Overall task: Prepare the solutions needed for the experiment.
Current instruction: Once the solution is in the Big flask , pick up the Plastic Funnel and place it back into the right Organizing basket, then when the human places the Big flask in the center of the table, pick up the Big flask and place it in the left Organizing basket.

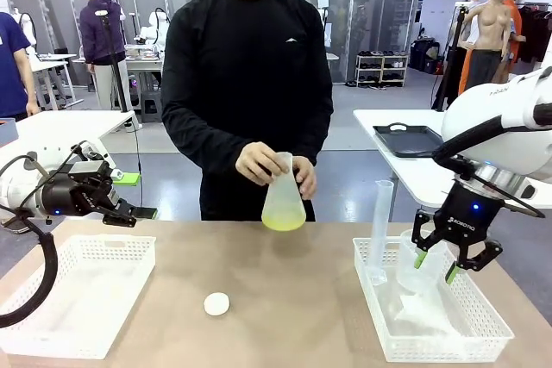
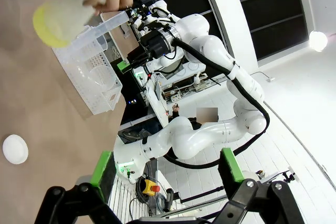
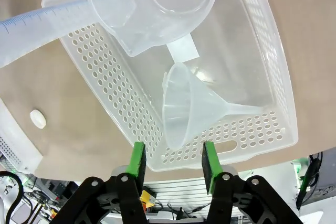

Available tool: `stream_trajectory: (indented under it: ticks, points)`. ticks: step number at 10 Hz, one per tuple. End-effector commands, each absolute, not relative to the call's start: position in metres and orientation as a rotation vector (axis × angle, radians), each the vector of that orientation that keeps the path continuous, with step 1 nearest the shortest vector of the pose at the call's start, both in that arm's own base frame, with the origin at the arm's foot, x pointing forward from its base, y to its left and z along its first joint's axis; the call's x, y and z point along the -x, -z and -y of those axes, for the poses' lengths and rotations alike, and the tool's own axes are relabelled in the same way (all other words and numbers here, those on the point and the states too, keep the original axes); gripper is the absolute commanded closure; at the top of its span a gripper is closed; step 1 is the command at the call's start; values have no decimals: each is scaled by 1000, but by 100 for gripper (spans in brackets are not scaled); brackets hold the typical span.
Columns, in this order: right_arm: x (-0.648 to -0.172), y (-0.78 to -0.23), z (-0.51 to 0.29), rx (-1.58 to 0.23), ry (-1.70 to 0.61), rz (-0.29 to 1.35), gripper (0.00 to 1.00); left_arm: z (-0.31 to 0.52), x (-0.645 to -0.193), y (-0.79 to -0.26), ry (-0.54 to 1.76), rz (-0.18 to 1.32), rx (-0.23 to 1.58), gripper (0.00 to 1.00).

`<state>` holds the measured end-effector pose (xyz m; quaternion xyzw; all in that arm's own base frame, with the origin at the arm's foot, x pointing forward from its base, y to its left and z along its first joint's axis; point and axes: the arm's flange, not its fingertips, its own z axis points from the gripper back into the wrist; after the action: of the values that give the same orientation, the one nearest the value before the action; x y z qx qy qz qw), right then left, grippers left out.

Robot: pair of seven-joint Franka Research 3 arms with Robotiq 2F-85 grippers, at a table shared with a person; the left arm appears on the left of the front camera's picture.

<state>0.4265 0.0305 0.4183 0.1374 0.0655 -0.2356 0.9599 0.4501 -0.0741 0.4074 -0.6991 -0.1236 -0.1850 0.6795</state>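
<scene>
A person's hands hold a frosted conical flask (image 1: 284, 191) above the far middle of the table. The solution (image 1: 284, 223) is a shallow yellow-green layer in its bottom; in the left wrist view the solution (image 2: 46, 31) shows at the top left. My left gripper (image 1: 129, 197) hovers open over the left basket's far edge, its green pads (image 2: 102, 167) wide apart with nothing between them. My right gripper (image 1: 435, 265) hangs open over the right basket (image 1: 483, 333). In its wrist view a clear funnel (image 3: 181, 109) lies in the basket (image 3: 262, 40) below its spread fingers (image 3: 138, 162).
A white perforated basket (image 1: 52, 333) sits at the left. A small white disc (image 1: 216, 303) lies on the table's middle front. The right basket also holds a tall graduated cylinder (image 1: 379, 230) and a clear beaker (image 3: 152, 9).
</scene>
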Motion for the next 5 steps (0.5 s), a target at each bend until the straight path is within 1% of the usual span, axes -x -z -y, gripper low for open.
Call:
stream_trajectory:
  ticks: [1, 5]
  points:
    - [-426, -418, -31, -278, 478, -133, 45, 75, -447, -409, 415, 283, 1564, 0]
    - [-426, -418, -31, -278, 478, -133, 45, 75, -447, -409, 415, 283, 1564, 0]
